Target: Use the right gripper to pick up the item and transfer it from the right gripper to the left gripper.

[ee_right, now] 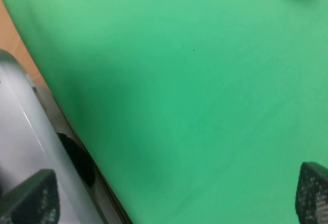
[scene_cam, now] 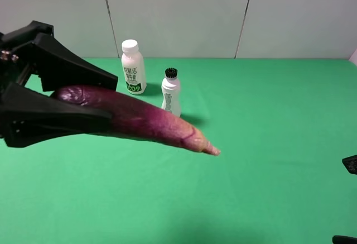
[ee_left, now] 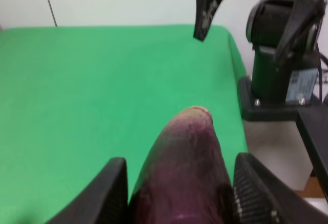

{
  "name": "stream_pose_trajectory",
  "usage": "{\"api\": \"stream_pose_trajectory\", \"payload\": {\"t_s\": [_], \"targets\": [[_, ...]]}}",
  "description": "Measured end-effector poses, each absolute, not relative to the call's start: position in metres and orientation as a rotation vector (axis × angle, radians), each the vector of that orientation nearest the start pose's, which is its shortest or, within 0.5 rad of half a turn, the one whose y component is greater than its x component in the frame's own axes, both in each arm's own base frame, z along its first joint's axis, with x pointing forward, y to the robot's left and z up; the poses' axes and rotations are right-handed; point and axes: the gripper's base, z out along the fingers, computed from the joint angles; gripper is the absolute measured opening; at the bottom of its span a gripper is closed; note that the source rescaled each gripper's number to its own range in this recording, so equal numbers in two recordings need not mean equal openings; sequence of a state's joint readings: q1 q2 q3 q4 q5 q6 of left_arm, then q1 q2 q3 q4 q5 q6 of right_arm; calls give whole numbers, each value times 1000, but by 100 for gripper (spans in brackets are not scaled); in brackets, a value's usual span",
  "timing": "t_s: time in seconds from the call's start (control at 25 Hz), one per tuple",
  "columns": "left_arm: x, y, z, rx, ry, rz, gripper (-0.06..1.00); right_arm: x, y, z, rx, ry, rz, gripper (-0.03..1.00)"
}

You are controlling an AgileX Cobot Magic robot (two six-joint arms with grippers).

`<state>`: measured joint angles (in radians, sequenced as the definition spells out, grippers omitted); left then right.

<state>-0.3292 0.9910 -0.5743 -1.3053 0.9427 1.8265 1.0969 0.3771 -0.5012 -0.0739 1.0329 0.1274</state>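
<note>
Eggplant (scene_cam: 139, 118) hanging aloft over tabletop (scene_cam: 268, 115) near left edge, left gripper (scene_cam: 113, 101) fingers clamping thick end. Right gripper (ee_right: 171, 190) fingers standing wide apart, holding nothing. Risk: long glossy overhang levering downward, eggplant sliding out, dropping onto tabletop.

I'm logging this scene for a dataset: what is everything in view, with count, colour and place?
eggplant: one, dark purple with tan tip, held above the cloth in the left hand
white-capped bottle: one, white with green label, upright at the back
black-capped bottle: one, white, upright, just right of the other bottle
table cloth: one, green, covering the table
left hand: one, black, shut on the eggplant, left side
right hand: one, black, open and empty over the cloth
</note>
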Motion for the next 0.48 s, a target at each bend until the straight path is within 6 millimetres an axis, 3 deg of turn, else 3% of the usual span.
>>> {"api": "stream_pose_trajectory", "payload": {"t_s": [0.48], "targets": [[134, -121, 284, 1390, 1527, -771, 0, 26, 43, 272, -1120, 2153, 527, 100]]}}
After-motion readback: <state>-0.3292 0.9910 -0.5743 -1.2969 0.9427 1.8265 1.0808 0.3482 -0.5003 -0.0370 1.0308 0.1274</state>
